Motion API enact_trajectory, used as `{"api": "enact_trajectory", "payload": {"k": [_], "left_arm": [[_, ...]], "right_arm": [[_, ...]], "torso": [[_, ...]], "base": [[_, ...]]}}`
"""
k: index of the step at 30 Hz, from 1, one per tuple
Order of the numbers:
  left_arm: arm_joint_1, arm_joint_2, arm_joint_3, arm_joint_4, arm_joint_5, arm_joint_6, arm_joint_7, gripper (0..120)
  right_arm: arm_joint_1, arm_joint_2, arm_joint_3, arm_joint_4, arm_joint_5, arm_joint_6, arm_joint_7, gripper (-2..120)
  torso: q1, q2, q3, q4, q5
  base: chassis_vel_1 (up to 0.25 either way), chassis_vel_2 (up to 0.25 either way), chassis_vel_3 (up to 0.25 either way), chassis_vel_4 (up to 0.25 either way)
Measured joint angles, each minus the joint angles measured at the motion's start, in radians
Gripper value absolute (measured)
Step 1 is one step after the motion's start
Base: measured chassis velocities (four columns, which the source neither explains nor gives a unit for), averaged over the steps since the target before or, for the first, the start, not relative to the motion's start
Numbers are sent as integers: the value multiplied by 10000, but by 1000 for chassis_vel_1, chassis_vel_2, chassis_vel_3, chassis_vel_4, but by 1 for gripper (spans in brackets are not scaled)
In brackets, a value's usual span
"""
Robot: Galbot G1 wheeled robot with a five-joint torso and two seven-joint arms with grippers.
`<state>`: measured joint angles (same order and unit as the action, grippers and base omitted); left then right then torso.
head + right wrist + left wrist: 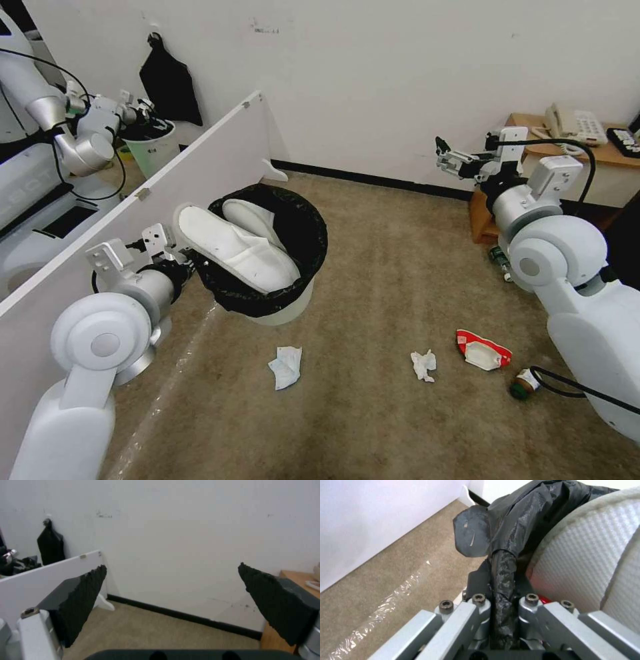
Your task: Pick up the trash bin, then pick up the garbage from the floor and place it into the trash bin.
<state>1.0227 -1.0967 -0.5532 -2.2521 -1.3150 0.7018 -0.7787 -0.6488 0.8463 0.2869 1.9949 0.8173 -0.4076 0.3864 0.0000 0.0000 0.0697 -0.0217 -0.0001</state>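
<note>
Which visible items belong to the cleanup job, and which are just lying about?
Job: bin held by left gripper, slippers inside it; on floor tissue, mask, wrapper, bottles; right gripper raised.
Lying about: telephone, remote, bucket.

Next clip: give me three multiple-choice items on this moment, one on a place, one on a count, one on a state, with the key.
1. Where do the white slippers lie?
A. in the trash bin
B. on the carpet
C. on the wooden table

2. How many crumpled white tissues lie on the carpet?
A. none
B. one
C. five

3. The right pincer is:
A. shut on a can
B. shut on a tissue
C. open, holding nothing

Key: 1 A, both stick out of the black liner; 2 B, one tissue lies by the red-white wrapper; 3 C, its pads stand wide apart before the wall. The left pincer clamps the bin's rim.
</note>
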Motion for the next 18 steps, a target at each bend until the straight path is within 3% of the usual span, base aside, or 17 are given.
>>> {"api": "enact_trajectory", "payload": {"k": [18], "left_arm": [[-13,-21,-27,28,-35,0,-17,4]], "right_arm": [[78,107,-41,-134,44,103,-92,100]], "torso": [[0,0,0,-1,1]], "base": [[0,0,0,0]]}}
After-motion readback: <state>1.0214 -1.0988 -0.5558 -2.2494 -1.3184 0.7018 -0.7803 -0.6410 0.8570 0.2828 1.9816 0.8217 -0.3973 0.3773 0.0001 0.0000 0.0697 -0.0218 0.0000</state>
